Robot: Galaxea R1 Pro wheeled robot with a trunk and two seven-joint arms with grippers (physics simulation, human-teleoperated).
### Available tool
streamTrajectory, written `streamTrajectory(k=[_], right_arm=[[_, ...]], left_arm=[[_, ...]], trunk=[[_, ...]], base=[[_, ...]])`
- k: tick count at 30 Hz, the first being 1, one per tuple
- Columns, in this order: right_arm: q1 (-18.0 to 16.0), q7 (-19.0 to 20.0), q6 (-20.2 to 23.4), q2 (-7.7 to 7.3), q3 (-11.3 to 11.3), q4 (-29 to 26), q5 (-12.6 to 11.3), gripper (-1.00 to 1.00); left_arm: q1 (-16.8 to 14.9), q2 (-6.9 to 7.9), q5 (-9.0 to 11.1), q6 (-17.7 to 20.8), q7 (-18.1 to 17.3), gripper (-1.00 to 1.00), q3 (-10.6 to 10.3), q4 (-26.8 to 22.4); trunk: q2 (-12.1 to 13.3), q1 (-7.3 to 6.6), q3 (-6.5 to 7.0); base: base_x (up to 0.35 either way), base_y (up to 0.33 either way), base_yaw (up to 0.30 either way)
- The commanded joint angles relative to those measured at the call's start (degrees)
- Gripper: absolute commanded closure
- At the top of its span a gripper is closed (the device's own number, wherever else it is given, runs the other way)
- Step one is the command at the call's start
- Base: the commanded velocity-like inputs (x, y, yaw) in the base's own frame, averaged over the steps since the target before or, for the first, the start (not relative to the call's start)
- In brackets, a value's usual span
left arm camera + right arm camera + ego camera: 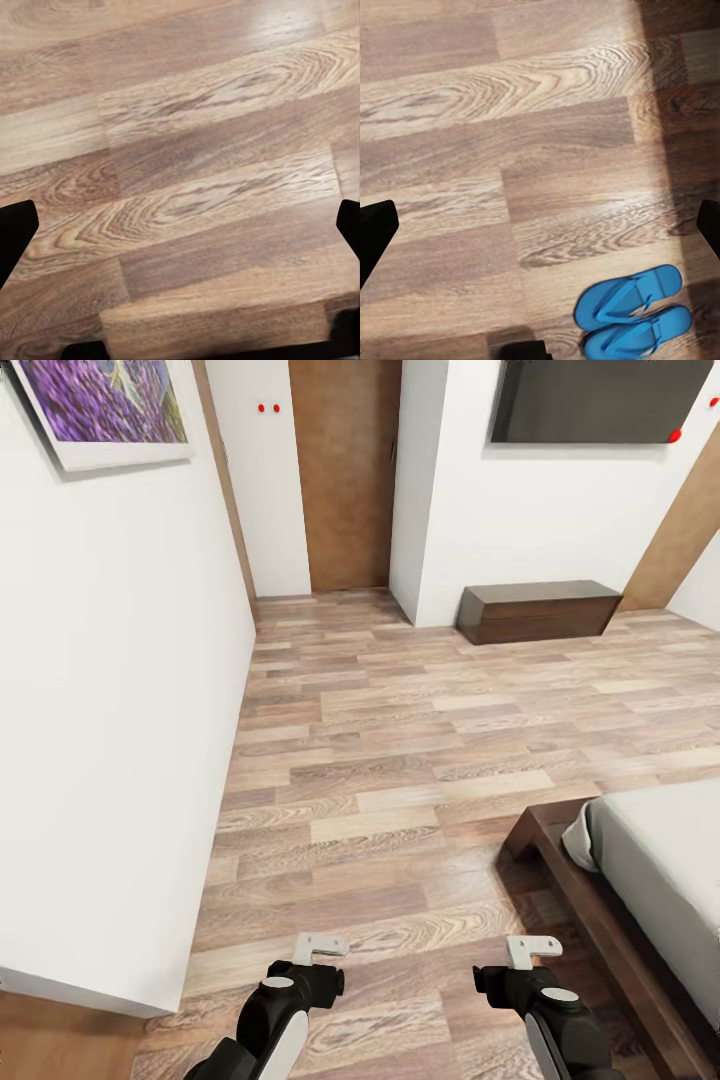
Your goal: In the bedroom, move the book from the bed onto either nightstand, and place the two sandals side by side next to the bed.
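Observation:
In the right wrist view two blue sandals (631, 313) lie side by side on the wood-plank floor, touching along their long edges. My right gripper (540, 225) hangs open above the floor, apart from them, with nothing between its fingers. The left gripper (180, 225) is also open and empty over bare planks. Both arms show at the bottom of the head view, the left arm (285, 1000) and the right arm (545, 1000). A corner of the bed (580, 895), dark frame and off-white mattress, lies at the lower right, close to my right arm. The book and the nightstand are out of view.
A white wall (110, 710) runs close along my left, with a lavender picture (105, 405) on it. Ahead are a brown wooden door (345, 470), a long low dark cabinet (538, 610) and a dark panel (600, 400) on the far wall. Open floor (400, 740) stretches between.

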Motion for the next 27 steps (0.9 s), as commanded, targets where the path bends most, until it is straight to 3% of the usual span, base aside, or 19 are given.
streamTrajectory(k=[1, 8, 27], right_arm=[[0.0, -0.3, 0.3, 0.0, 0.1, -0.1, 0.0, -1.0], [0.0, -0.3, 0.3, -0.01, 0.1, -0.1, 0.0, -1.0], [0.0, -0.7, 0.2, 0.16, 0.2, 1.0, 0.1, -1.0]], left_arm=[[0.0, 0.01, 0.6, 0.1, 0.6, -1.0, -0.1, -0.1], [0.0, 0.01, 0.6, 0.1, 0.6, -1.0, -0.1, -0.1], [-0.1, 0.02, 0.6, -0.6, 0.1, -1.0, -0.1, 2.7]], trunk=[[0.4, -0.23, 0.14], [3.2, -1.77, 1.4], [3.2, -1.77, 1.4]], base=[[0.0, 0.0, 0.0], [0.0, 0.0, 0.0], [0.0, 0.0, 0.0]])
